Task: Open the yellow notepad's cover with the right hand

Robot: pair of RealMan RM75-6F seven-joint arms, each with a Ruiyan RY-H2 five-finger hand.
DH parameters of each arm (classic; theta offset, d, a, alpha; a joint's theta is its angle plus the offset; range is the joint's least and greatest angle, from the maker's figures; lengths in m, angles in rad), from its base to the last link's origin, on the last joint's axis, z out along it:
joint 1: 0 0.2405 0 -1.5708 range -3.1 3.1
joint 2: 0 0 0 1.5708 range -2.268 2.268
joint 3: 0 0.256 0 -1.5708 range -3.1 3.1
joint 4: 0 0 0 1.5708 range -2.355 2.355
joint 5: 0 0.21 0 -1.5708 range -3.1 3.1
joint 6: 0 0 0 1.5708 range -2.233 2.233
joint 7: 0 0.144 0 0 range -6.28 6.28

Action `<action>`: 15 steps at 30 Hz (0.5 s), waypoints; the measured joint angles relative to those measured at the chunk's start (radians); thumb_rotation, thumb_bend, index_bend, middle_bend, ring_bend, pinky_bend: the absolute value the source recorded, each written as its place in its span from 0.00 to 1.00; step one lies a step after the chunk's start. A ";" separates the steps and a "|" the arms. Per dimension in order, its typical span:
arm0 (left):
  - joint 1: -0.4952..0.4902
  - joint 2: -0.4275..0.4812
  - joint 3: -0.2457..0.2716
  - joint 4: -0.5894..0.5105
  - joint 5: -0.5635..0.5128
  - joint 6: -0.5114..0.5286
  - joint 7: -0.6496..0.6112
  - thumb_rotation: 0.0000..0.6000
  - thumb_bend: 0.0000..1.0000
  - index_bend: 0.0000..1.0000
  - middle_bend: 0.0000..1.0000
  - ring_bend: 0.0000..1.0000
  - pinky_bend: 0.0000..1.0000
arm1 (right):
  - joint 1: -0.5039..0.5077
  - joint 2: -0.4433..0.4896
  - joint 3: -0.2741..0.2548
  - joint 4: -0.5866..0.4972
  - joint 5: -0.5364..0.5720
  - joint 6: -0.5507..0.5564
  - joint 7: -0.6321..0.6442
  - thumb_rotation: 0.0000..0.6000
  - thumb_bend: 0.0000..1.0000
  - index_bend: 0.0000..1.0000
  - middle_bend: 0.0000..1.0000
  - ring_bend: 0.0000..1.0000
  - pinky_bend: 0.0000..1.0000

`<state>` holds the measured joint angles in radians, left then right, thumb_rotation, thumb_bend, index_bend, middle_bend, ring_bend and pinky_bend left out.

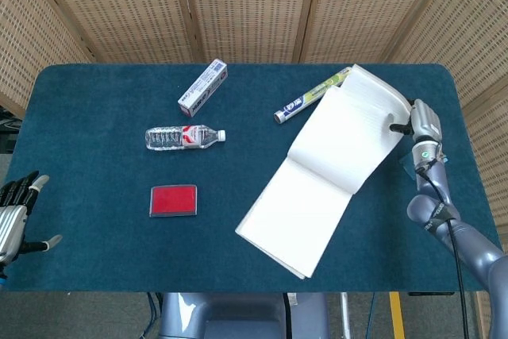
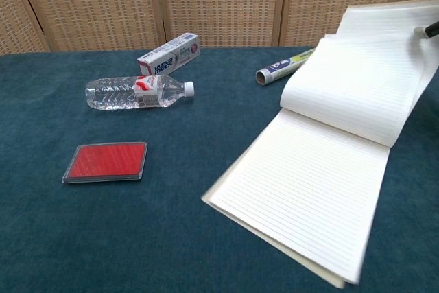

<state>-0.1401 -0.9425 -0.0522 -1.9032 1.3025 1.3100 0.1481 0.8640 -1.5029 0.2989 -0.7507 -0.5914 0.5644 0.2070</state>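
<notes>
The yellow notepad point(image 1: 305, 200) point(image 2: 302, 193) lies open and askew on the blue table, its lined pages showing. The cover and several sheets point(image 1: 357, 121) point(image 2: 370, 77) stand lifted in a curve toward the far right. My right hand point(image 1: 419, 121) grips their top edge at the table's right side; in the chest view only a dark fingertip point(image 2: 431, 30) shows at the frame's edge. My left hand point(image 1: 14, 216) rests open at the near left corner, far from the pad.
A foil roll point(image 1: 305, 99) point(image 2: 281, 66) lies just behind the lifted sheets, its far end covered. A toothpaste box point(image 1: 203, 87), a water bottle point(image 1: 184, 136) and a red case point(image 1: 173, 200) lie on the left half.
</notes>
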 measured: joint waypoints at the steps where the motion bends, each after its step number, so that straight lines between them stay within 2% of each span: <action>1: -0.002 -0.002 0.000 -0.001 -0.003 -0.002 0.005 1.00 0.00 0.00 0.00 0.00 0.00 | 0.005 -0.014 0.003 0.034 0.003 -0.029 -0.006 1.00 0.00 0.00 0.00 0.00 0.00; 5: -0.006 -0.009 0.001 -0.005 -0.009 -0.003 0.025 1.00 0.00 0.00 0.00 0.00 0.00 | 0.013 -0.046 0.004 0.107 -0.024 -0.176 -0.011 1.00 0.00 0.00 0.00 0.00 0.00; 8: -0.007 -0.012 0.004 -0.008 -0.007 0.000 0.030 1.00 0.00 0.00 0.00 0.00 0.00 | 0.013 -0.064 0.004 0.146 -0.082 -0.213 -0.009 1.00 0.00 0.00 0.00 0.00 0.00; 12: -0.006 -0.010 0.008 -0.009 0.006 0.005 0.025 1.00 0.00 0.00 0.00 0.00 0.00 | 0.003 -0.073 0.014 0.172 -0.144 -0.151 0.001 1.00 0.00 0.00 0.00 0.00 0.00; 15: -0.003 -0.006 0.010 -0.008 0.018 0.011 0.011 1.00 0.00 0.00 0.00 0.00 0.00 | -0.019 -0.062 0.028 0.156 -0.180 -0.051 0.023 1.00 0.00 0.00 0.00 0.00 0.00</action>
<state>-0.1434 -0.9482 -0.0420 -1.9110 1.3207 1.3211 0.1588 0.8454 -1.5647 0.3267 -0.5952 -0.7713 0.5132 0.2302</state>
